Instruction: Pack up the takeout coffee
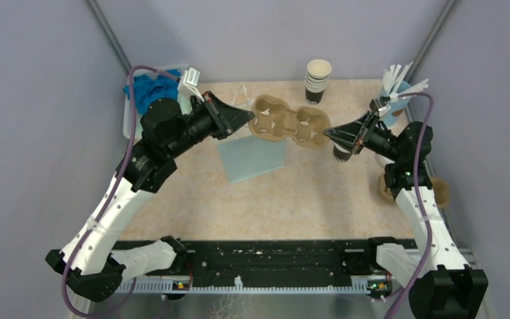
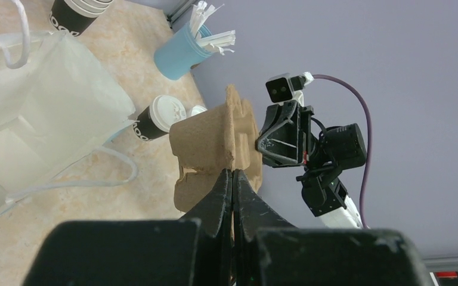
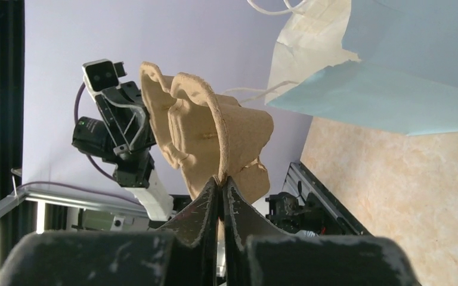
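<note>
1. Two arms hold a cardboard carrier [image 1: 285, 121] clear of the surface [image 1: 305, 199], one arm at each end.
2. Left fingers [image 2: 219, 193]: pressed together on the carrier's left rim, pinching it.
3. Right fingers [image 3: 207, 202]: pinching the carrier's right rim.
4. Coffee [image 2: 158, 118]: upright on the surface, lid on, below the carrier's right end, just beside a loose white lid [image 2: 197, 110].
</note>
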Robot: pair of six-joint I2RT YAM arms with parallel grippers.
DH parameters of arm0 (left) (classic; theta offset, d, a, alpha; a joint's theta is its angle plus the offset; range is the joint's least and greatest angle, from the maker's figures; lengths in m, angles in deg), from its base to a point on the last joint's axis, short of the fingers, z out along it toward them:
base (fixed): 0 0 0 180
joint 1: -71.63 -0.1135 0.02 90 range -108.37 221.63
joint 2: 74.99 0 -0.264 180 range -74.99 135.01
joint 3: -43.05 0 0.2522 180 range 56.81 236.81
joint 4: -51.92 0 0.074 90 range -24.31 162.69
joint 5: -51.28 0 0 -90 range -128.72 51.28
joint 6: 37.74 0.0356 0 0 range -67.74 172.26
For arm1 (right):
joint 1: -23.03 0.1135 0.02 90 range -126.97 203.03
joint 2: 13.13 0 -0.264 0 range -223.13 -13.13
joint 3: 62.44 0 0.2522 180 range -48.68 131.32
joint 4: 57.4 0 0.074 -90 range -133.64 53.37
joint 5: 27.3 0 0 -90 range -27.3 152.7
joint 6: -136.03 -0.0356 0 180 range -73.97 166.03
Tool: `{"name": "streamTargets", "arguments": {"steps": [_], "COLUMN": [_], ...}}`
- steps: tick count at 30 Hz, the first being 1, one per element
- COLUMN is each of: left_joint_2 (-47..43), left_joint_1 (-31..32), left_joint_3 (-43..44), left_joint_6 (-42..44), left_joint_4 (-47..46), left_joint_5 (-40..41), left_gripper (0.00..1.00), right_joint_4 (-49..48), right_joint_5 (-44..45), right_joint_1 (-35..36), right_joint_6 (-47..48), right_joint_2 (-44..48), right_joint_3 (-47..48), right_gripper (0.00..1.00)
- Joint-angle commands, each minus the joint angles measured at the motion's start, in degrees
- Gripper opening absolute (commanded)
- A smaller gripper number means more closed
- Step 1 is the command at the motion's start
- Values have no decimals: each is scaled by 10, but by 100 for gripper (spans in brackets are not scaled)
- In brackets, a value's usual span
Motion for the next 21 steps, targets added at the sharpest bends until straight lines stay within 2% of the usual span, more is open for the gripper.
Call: {"name": "streamTargets", "arguments": {"steps": [1,2,4,6,8,12,16,19,21], "left_joint_2": [-8,-8,-7,-4,3,18,46,89,118], "left_joint_1": [-3,-2,-3,-3,-3,-3,-3,-4,-3], "left_joint_3": [-1,3,19,43,72,123,149,181,193], "left_joint_6": [-1,2,14,30,55,92,131,129,127], "left_joint_4": [-18,-3,41,91,140,232,277,315,328], "left_joint_5": [16,25,57,90,128,195,199,184,166], "left_gripper": [0,2,25,48,60,71,84,87,85], "right_joint_4": [-53,-46,-10,69,161,259,365,455,501], "right_joint_5": [-2,-1,0,2,7,14,35,64,81], "right_joint_1": [-5,-5,-5,-5,-4,-3,-3,-3,-3], "right_joint_6": [-20,-15,9,71,147,232,323,401,442], "right_joint_2": [-6,-9,-22,-40,-62,-105,-151,-183,-201], "right_joint_3": [18,27,56,106,166,250,326,395,431], "right_gripper": [0,0,0,0,0,0,0,0,0]}}
